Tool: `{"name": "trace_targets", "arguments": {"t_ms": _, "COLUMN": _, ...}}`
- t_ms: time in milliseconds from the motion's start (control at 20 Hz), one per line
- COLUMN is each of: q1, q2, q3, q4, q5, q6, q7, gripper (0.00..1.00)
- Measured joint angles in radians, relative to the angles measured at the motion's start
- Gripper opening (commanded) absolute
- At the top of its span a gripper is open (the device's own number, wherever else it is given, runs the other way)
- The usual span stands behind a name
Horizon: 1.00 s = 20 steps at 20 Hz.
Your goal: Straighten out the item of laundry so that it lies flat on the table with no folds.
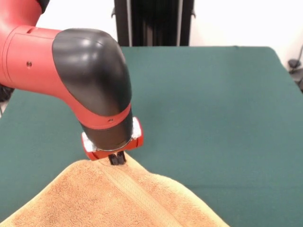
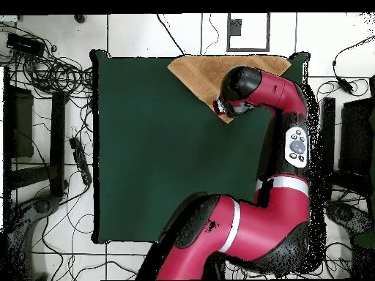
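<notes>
The item of laundry (image 1: 118,201) is an orange-tan terry towel at the near edge of the front view, rising to a peak with a paler woven band running down from it. My gripper (image 1: 117,160) points down at that peak, its black fingers together on the towel's corner. In the overhead view the towel (image 2: 201,73) lies at the table's top edge, partly hidden under my arm, and the gripper (image 2: 219,107) sits at its lower corner. The table (image 1: 213,118) is covered in dark green cloth.
Green tabletop (image 2: 154,161) stretches wide to the left and below the towel in the overhead view. Cables and black stands (image 2: 44,73) lie on the floor around the table. A dark frame (image 1: 154,21) stands behind the table's far edge.
</notes>
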Motion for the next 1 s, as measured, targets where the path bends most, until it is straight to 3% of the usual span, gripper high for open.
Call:
{"name": "trace_targets", "arguments": {"t_ms": 600, "q1": 0.0, "q2": 0.003, "q3": 0.0, "q4": -0.005, "q5": 0.004, "q6": 0.032, "q7": 0.0, "gripper": 0.0}}
{"name": "trace_targets", "arguments": {"t_ms": 1000, "q1": 0.001, "q2": -0.063, "q3": 0.0, "q4": 0.141, "q5": 0.003, "q6": 0.092, "q7": 0.0, "gripper": 0.0}}
